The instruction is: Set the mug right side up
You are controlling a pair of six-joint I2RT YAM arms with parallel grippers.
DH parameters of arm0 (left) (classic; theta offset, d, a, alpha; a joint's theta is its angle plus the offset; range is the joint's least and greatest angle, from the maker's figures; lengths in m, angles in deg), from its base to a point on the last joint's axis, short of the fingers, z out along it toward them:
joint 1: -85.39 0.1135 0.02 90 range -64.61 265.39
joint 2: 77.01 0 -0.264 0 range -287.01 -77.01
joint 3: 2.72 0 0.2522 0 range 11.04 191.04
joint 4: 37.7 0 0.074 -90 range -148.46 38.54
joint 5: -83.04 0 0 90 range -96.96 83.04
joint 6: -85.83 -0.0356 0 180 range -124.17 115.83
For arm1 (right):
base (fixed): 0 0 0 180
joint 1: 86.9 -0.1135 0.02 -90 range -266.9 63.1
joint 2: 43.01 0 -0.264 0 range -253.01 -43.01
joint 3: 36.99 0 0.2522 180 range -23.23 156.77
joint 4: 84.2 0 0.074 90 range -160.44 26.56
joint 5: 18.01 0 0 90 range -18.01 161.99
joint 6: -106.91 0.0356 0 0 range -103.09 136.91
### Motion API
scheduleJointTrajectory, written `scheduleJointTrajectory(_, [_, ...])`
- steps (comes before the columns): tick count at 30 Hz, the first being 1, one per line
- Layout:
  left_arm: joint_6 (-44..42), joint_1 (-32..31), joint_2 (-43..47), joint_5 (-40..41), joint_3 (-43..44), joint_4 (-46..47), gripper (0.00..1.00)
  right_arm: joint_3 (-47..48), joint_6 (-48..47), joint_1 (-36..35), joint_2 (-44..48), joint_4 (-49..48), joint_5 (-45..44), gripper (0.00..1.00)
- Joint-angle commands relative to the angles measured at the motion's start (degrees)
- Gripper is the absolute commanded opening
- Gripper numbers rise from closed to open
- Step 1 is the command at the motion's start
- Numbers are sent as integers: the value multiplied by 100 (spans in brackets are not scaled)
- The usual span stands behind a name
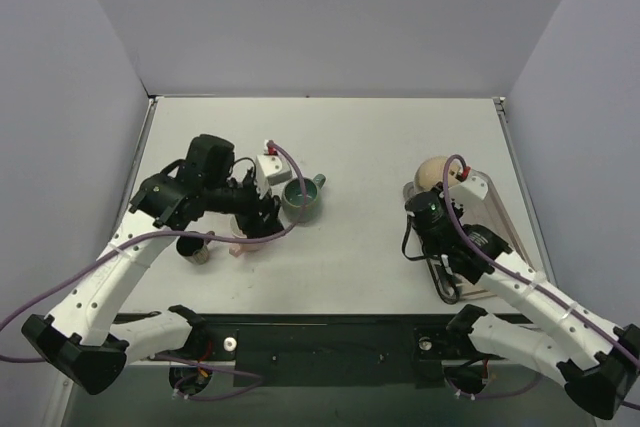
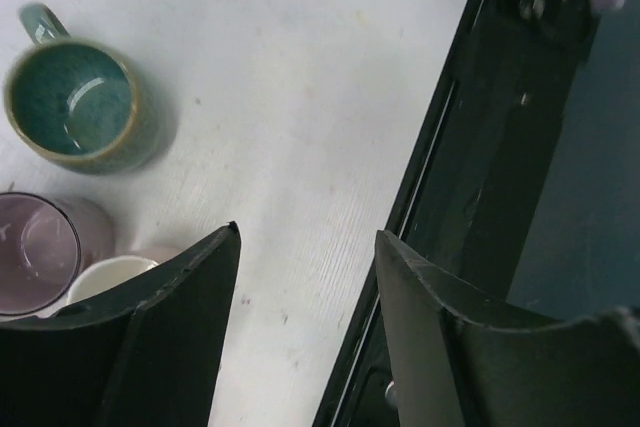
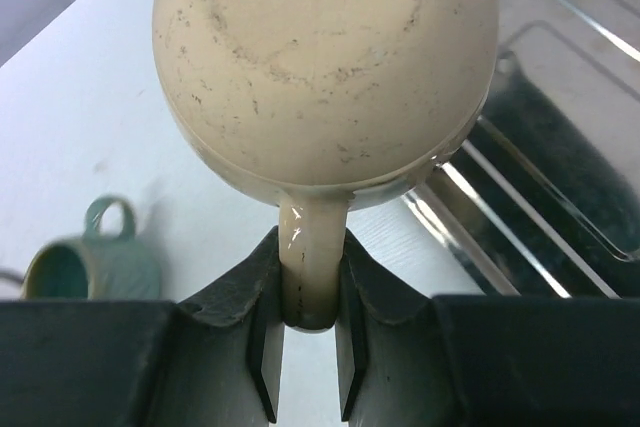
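A pale grey table (image 1: 380, 137), walled by lavender panels, is seen from above. The cream mug (image 1: 432, 171) is held at the right by the right gripper (image 1: 425, 197), just beside a clear tray (image 1: 497, 215); the left gripper (image 1: 262, 209) is poised near an upright teal mug (image 1: 303, 195). From the left wrist, the fingers are seen spread apart with nothing between them, over bare table near the black rail (image 2: 470, 197) at the near edge; a purple glass (image 2: 35, 247) and a white cup (image 2: 110, 275) are crowded beside one finger. From the right wrist, the jaws are shown clamped on the mug's handle, its base turned toward the camera, so it is judged not yet upright; the handle is presumably gripped so that the wrist can be rolled. Open table is offered between tray and teal mug for setting it down
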Motion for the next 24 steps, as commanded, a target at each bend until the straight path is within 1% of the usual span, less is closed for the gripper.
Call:
scheduleJointTrajectory(1, [1786,718,278,-1517,473,1536,67,230,-1992,-879,696,-1558,158,0])
scheduleJointTrajectory(2, [2053,920,322,-1730,421,2044,68,405,-2246,-977,785,-1646,219,0])
scheduleJointTrajectory(3, [2752,1000,349,-2054,359,2423,68,477,-2362,-1196,812,-1708,290,0])
scheduleJointTrajectory(4, [3115,1053,384,-2196,193,3132,68,608,-2598,-1285,864,-1918,551,0])
scheduleJointTrajectory(5, [3789,1045,419,-2267,122,3452,69,670,-2774,-1460,891,-2033,841,0])
scheduleJointTrajectory(6, [4065,1045,428,-2303,-79,4134,69,784,-2846,-1531,909,-2252,1027,0])
scheduleJointTrajectory(7, [4651,1054,411,-2373,-150,4410,69,863,-3012,-1697,900,-2332,1377,0])
scheduleJointTrajectory(8, [4901,1054,402,-2382,-334,4953,69,977,-3065,-1777,891,-2559,1493,0])
scheduleJointTrajectory(9, [5347,1054,358,-2382,-431,5184,70,1065,-3162,-1961,865,-2605,1668,0])
scheduleJointTrajectory(15, [6370,1045,261,-2408,-1073,6555,73,1329,-3347,-2604,663,-3492,2100,0])
scheduleJointTrajectory(18, [7413,1036,217,-2584,-1381,7548,73,1409,-3461,-2867,540,-3791,2215,0])
scheduleJointTrajectory(19, [7678,1019,208,-2610,-1529,8177,73,1427,-3470,-2894,453,-3957,2320,0])
scheduleJointTrajectory(20, [8072,1019,217,-2646,-1583,8419,73,1435,-3462,-2929,408,-4002,2364,0])
scheduleJointTrajectory(24, [8829,1019,331,-2620,-1750,9395,73,1585,-3426,-2964,153,-4152,2496,0])
